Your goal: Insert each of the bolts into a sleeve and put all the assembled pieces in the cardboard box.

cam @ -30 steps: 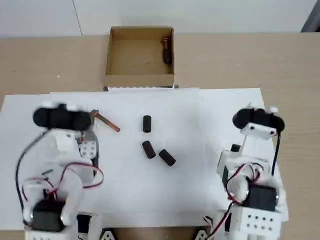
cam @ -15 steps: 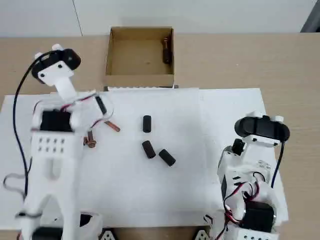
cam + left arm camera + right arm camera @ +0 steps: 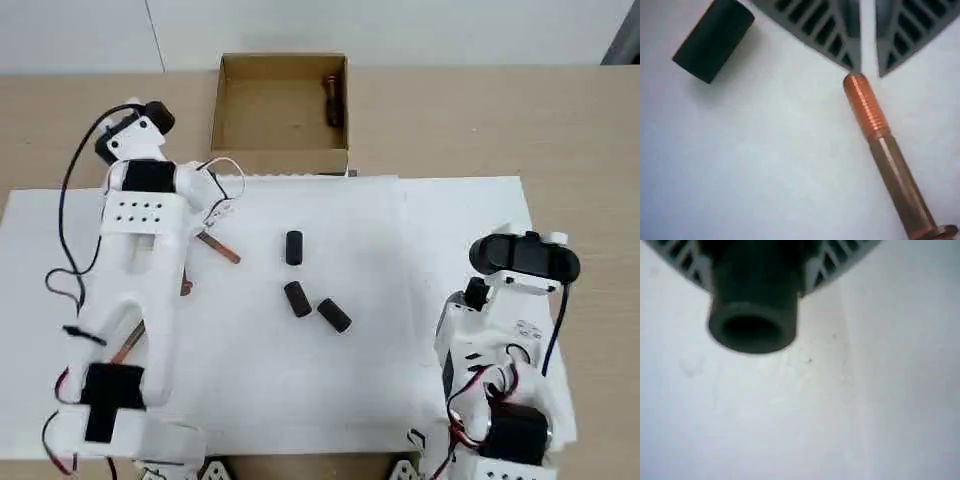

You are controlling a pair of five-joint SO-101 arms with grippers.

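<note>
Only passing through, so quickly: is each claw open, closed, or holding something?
Left gripper: open, tips beside the threaded end of the copper bolt, not gripping it.
Right gripper: shut on a black sleeve.

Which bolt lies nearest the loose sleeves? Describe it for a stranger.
On the white sheet, go from the three black sleeves toward the left arm. The copper bolt lies there, threaded tip at the left gripper; other bolts sit half under that arm.
</note>
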